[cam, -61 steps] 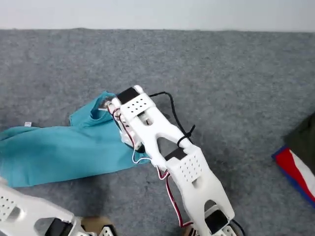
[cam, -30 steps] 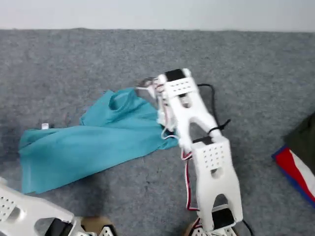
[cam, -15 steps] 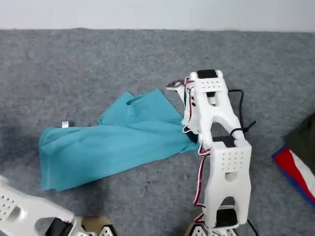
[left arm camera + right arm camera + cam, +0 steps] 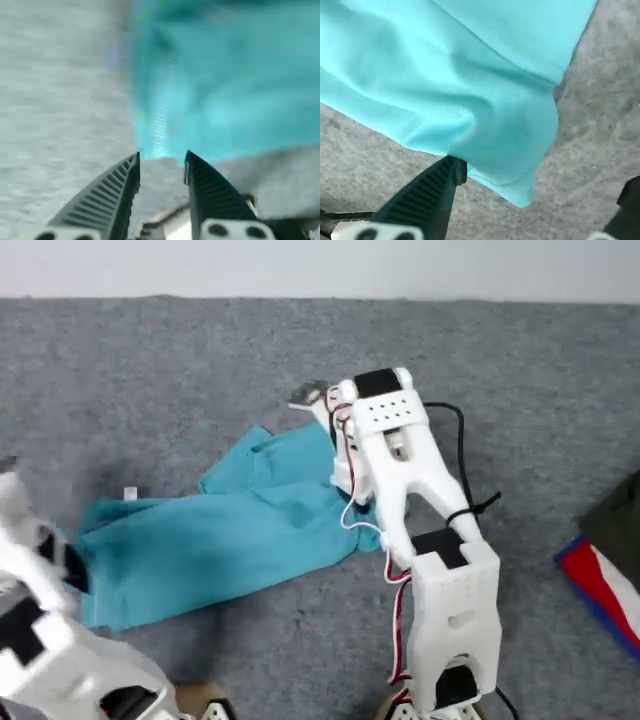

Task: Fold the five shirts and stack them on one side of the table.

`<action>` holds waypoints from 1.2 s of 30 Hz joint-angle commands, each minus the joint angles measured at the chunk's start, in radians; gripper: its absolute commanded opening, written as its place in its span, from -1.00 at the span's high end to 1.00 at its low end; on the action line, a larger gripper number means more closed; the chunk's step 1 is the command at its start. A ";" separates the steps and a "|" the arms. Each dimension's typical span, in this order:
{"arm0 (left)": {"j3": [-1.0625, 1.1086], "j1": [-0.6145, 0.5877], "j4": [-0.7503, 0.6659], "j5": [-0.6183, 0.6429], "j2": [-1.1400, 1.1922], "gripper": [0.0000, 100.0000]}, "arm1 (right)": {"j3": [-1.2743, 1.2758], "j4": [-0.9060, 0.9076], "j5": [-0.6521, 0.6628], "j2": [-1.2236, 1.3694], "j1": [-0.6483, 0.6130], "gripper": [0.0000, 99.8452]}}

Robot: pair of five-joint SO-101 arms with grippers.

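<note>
High view: teal shirt [image 4: 220, 535] folded in half lengthwise, left of centre on grey desk [image 4: 150, 370]; folding judged barely begun, stacking not started. Right tool [image 4: 312, 400] over shirt's far right corner; left arm [image 4: 35, 620] at near left. Dark green garment [image 4: 622, 515] and red-white-blue garment [image 4: 598, 590] at right edge, touching, likely awaiting turn

Left wrist view: left tool [image 4: 161, 159] narrowly parted, empty, at shirt's hem

Right wrist view: right tool [image 4: 545, 175] wide, shirt corner loose between jaws, ungripped

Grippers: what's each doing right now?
Left gripper: open, empty, at the edge of the teal shirt.
Right gripper: open wide over the teal shirt.
</note>
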 commanded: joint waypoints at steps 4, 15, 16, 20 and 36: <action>0.191 0.150 0.021 -0.008 -0.153 0.70 | -0.006 0.038 -0.012 -0.056 -0.008 0.07; 0.188 0.086 0.008 -0.009 0.135 0.75 | -0.002 0.039 -0.012 -0.056 -0.004 0.07; 0.185 0.086 0.006 -0.009 0.164 0.78 | -0.002 0.039 -0.012 -0.056 -0.005 0.07; 0.170 0.109 -0.003 -0.011 0.281 0.91 | -0.002 0.039 -0.012 -0.056 -0.008 0.07; 0.039 -0.031 0.032 -0.012 0.474 0.98 | 0.000 0.038 -0.008 -0.054 -0.048 0.07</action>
